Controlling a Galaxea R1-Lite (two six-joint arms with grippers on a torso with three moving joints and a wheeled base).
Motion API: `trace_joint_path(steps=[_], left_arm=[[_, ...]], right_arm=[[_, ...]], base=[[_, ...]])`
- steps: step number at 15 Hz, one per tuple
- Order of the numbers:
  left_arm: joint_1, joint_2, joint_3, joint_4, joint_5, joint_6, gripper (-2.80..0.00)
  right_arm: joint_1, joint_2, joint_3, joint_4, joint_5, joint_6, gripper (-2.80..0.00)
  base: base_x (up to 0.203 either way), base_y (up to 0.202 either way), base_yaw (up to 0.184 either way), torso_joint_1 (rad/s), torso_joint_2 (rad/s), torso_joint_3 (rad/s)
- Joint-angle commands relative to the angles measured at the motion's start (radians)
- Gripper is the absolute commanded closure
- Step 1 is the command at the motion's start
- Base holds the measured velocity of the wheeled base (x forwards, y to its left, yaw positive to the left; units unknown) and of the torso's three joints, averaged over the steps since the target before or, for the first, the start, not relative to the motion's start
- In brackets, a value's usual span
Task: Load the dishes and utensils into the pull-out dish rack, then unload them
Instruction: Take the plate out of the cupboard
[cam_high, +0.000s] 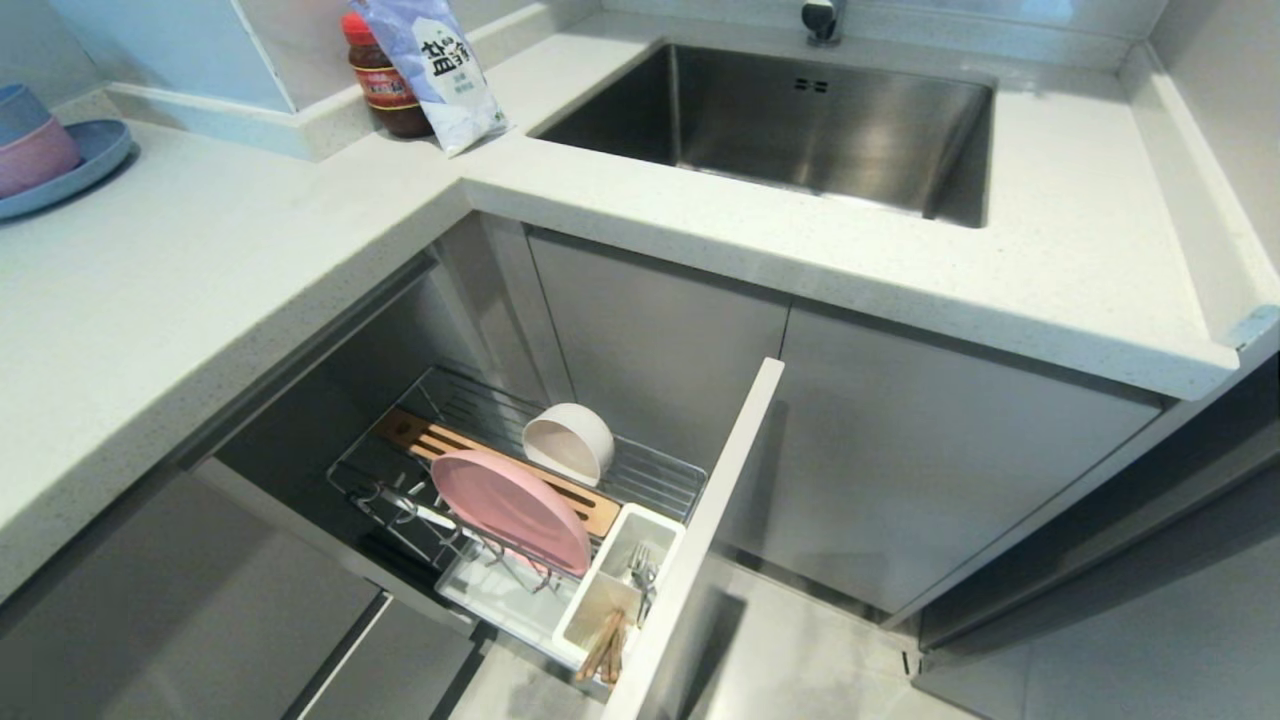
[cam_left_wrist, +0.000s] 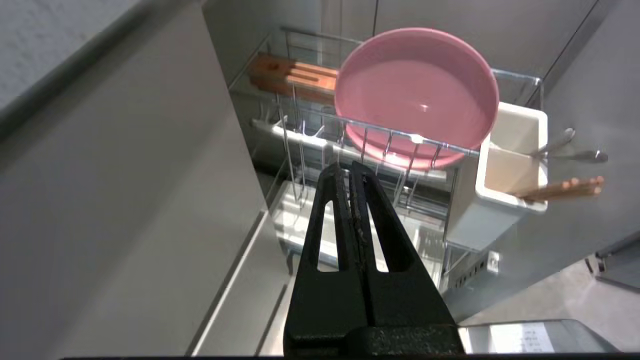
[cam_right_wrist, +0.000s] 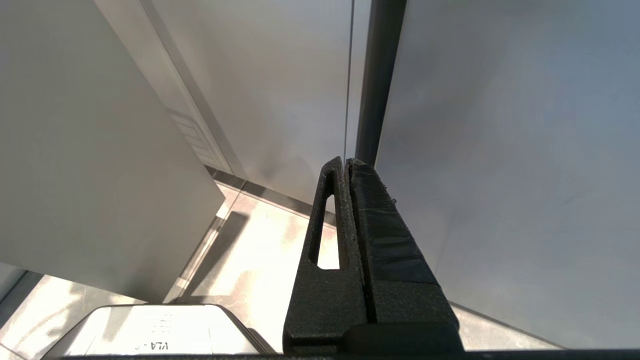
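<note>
Your left hand (cam_left_wrist: 351, 170) is pressed fully closed and empty, short of the chrome wire pull-out dish rack (cam_high: 655, 478). In the rack, the large round pink plate (cam_high: 510, 508) stands tilted in the prongs. The cream-white bowl (cam_high: 568, 442) lies on its side behind it. The silver fork (cam_high: 641, 575) and wooden chopsticks (cam_high: 604, 647) sit in the white cutlery holder (cam_high: 620, 540) at the right. Your right hand (cam_right_wrist: 347, 167) is also closed and empty, beside plain cabinet panels.

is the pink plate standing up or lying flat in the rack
Standing on edge: the pink plate leans between the prongs of the pull-out dish rack.
</note>
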Motion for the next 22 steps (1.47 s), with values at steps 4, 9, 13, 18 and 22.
trace_joint_path(steps=[4, 9, 13, 18, 22], left_arm=[[0.0, -0.001, 0.03, 0.001, 0.004, -0.028, 0.0], [0.0, -0.001, 0.03, 0.0, 0.004, -0.031, 0.0], [0.0, -0.001, 0.023, -0.066, 0.009, -0.054, 0.0], [-0.001, 0.051, -0.318, -0.085, 0.001, -0.059, 0.0], [0.006, 0.345, -0.748, -0.044, -0.04, -0.077, 0.0]], right_arm=[[0.0, -0.002, 0.002, 0.0, 0.0, 0.0, 0.0], [0.0, -0.002, 0.002, 0.0, 0.0, 0.0, 0.0], [0.0, -0.002, 0.002, 0.0, 0.0, 0.0, 0.0], [0.0, -0.002, 0.002, 0.0, 0.0, 0.0, 0.0], [0.0, -0.002, 0.002, 0.0, 0.0, 0.0, 0.0]], base=[[0.0, 0.0, 0.0, 0.0, 0.0, 0.0], [0.0, 0.0, 0.0, 0.0, 0.0, 0.0], [0.0, 0.0, 0.0, 0.0, 0.0, 0.0], [0.0, 0.0, 0.0, 0.0, 0.0, 0.0], [0.0, 0.0, 0.0, 0.0, 0.0, 0.0]])
